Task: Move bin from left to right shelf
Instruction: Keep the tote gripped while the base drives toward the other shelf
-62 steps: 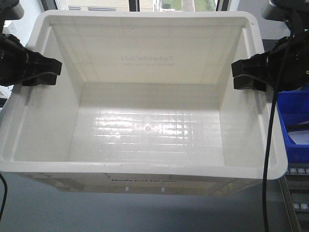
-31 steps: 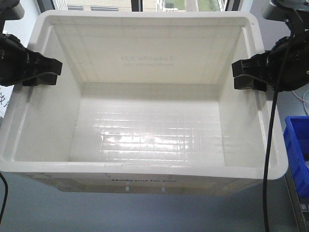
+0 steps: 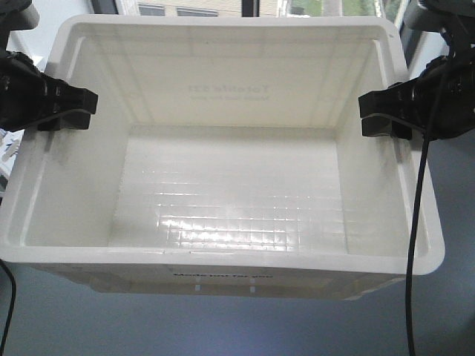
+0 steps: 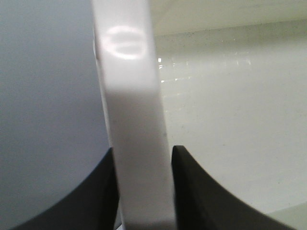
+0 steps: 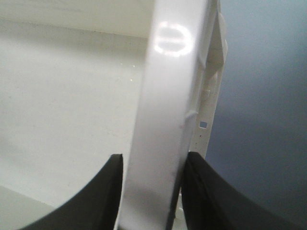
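Right, I am carrying the large white rectangular plastic tote (image 3: 223,256) between my two arms, and it is filling nearly the whole front view, mouth facing up, with nothing lying on its gridded floor. My left gripper (image 3: 78,111) is biting onto the left short wall, toward its far end. My right gripper (image 3: 371,116) is doing the same on the right short wall, straight across from it.

Looking down my left wrist, the thick rolled rim (image 4: 134,120) is running straight away from me between my two black fingers. The outer finger (image 4: 91,201) is pressing in from the left and the inner finger (image 4: 206,201) from the right, both clenched hard against the plastic. On my right wrist the inner pad (image 5: 91,201) is sitting on the tote's inside and the outer pad (image 5: 216,201) on its ribbed outside, again squeezing the rim with no gap showing. A bright oval glare (image 5: 171,39) is glinting on the rim farther along.

Faint mirrored black print (image 3: 226,90) is showing through the far wall, and another line of black lettering (image 3: 219,277) is running along the near outer wall. A thin black cable (image 3: 412,259) is hanging down from my right arm across the tote's right near corner. A plain grey surface (image 3: 223,326) is showing below the near wall, and a strip of window (image 3: 215,7) is peeking over the far rim.
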`<state>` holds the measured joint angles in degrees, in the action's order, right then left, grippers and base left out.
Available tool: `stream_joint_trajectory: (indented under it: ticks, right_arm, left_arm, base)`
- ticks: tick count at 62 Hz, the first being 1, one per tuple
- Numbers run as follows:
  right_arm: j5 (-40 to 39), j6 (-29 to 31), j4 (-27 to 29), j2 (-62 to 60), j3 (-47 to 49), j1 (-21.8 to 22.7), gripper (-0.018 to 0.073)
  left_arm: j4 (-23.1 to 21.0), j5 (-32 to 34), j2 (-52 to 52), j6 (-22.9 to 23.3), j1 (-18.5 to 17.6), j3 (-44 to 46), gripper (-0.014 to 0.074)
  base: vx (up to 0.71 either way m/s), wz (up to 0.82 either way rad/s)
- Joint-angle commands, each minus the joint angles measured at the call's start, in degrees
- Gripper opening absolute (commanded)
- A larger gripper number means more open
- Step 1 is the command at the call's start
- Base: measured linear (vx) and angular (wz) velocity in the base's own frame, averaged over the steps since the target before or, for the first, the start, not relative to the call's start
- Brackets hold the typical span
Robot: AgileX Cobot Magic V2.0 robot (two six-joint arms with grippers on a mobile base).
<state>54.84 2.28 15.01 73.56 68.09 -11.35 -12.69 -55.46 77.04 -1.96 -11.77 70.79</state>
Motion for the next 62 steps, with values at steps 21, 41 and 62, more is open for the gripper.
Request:
stream_joint_trajectory:
  ticks: [21, 41, 62]
  right_arm:
    - [-4.6, 3.5, 0.4, -2.6, 2.3, 0.1, -0.0004]
    - [-4.6, 3.5, 0.4, -2.6, 2.3, 0.1, -0.0004]
    - [-4.6, 3.5, 0.4, -2.6, 2.3, 0.1, -0.0004]
  left_arm:
    - [0.2, 3.7, -2.5, -1.9, 0.2, 2.0, -0.0008]
    - [0.2, 3.7, -2.5, -1.9, 0.2, 2.0, -0.0008]
    - [0.2, 3.7, -2.5, -1.9, 0.2, 2.0, -0.0008]
  base:
    - [0.30, 0.73]
    - [0.20, 0.63]
    - [0.12, 0.54]
